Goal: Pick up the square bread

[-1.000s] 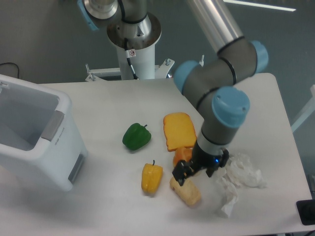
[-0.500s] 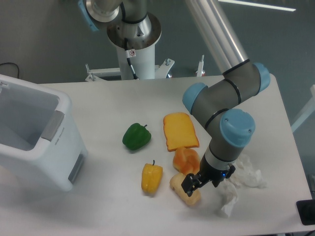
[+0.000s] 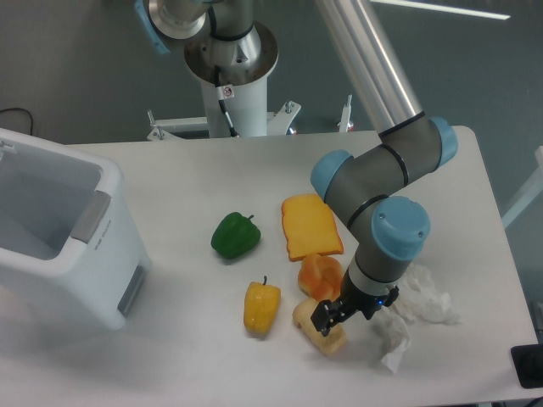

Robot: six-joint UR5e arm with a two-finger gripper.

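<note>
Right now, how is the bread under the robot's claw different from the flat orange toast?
The square bread is pale beige and chunky; the toast slice is orange-yellow and flat. The bread sits at the gripper; the toast lies apart, farther back. The toast looks wider. Both rest on the white table.

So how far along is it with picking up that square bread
Done: the arm has brought the gripper down close above the square bread, near the orange bun. In hand: the jaws are open just above the loaf; they are not yet closed on it. Left: the grip and the lift, since the bread lies on the table.
</note>
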